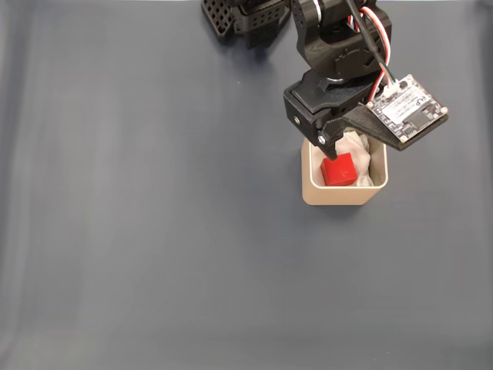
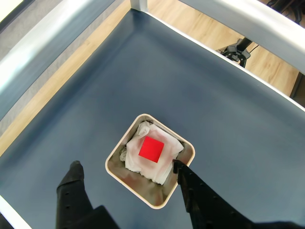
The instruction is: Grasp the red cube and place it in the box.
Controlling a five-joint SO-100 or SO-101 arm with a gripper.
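the small bright red matte cube [image 2: 151, 149] rests on white soft padding [image 2: 162, 162] inside the beige square thin-walled box [image 2: 116, 174] on the dark blue-grey table surface [image 1: 154, 231]. the black two-finger gripper [image 2: 125, 167] hangs above the box, fingers spread apart, holding nothing.

We see a dark blue-grey table [image 1: 139, 231], its surface smooth. The beige box [image 1: 339, 196] stands directly on it, right of centre in the fixed view.

red cube [image 2: 151, 149], beige box [image 2: 116, 155], white padding [image 2: 164, 168]
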